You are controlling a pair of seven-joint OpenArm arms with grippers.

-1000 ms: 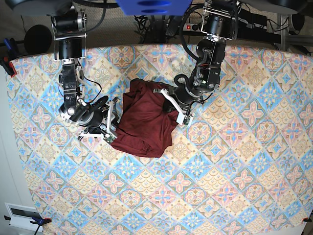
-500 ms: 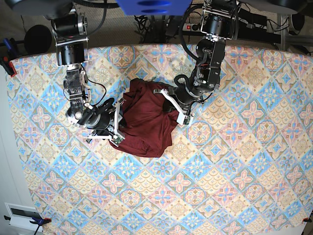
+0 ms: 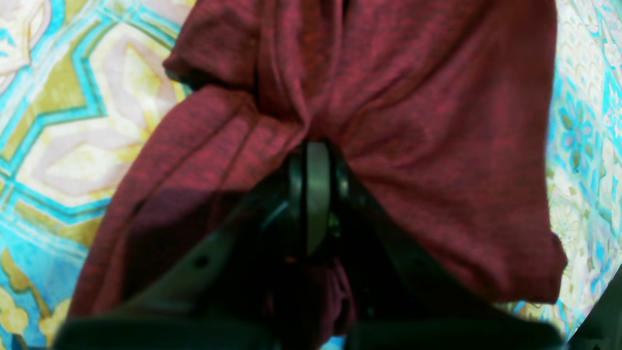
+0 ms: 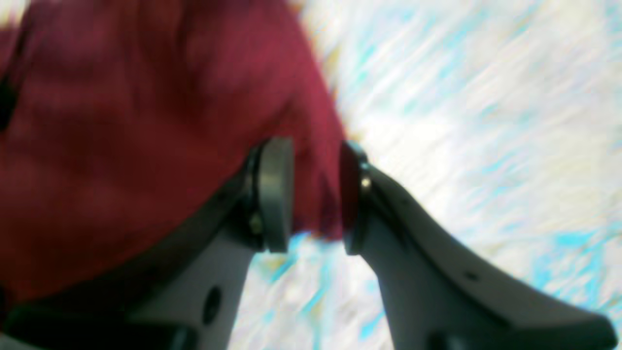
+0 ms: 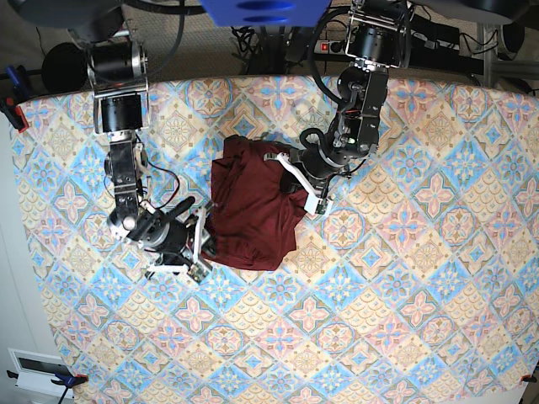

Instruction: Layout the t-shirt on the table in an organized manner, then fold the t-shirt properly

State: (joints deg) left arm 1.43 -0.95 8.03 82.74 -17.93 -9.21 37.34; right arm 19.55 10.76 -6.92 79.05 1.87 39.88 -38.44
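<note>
Left gripper (image 3: pixel 311 160) pinched tight on a gathered fold of the t-shirt (image 5: pixel 253 210), pads pressed together with cloth bunched around them. Right gripper (image 4: pixel 316 194) parted a little, a hem edge of the garment between the pads (image 4: pixel 274 194), at the bundle's lower-left corner in the base view. Maroon fabric crumpled in a heap near the far middle of the table (image 5: pixel 404 295), whose diamond-tiled cloth in blue, pink and cream spreads wide on every side. Beyond the far edge, dark cables (image 5: pixel 253 42) and a power strip (image 5: pixel 333 46); a white box (image 5: pixel 38 370) on the floor at the near-left corner.
</note>
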